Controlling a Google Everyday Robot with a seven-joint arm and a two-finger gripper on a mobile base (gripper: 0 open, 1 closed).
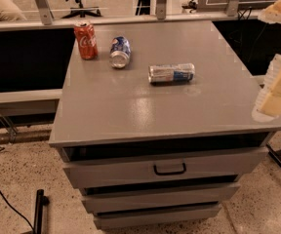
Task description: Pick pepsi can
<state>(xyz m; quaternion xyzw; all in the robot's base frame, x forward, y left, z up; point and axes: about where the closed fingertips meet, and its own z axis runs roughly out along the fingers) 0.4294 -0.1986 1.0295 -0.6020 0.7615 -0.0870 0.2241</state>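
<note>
The pepsi can is blue with a white and red round logo and lies on its side near the back left of the grey cabinet top, its silver end toward me. The gripper shows as a pale cream shape at the right edge of the view, beside the cabinet's right edge and far to the right of the pepsi can. Nothing is seen in it.
A red Coca-Cola can stands upright just left of the pepsi can. A slim silver can with a blue patch lies on its side mid-top. Drawers with a black handle face me. A railing and office chair stand behind.
</note>
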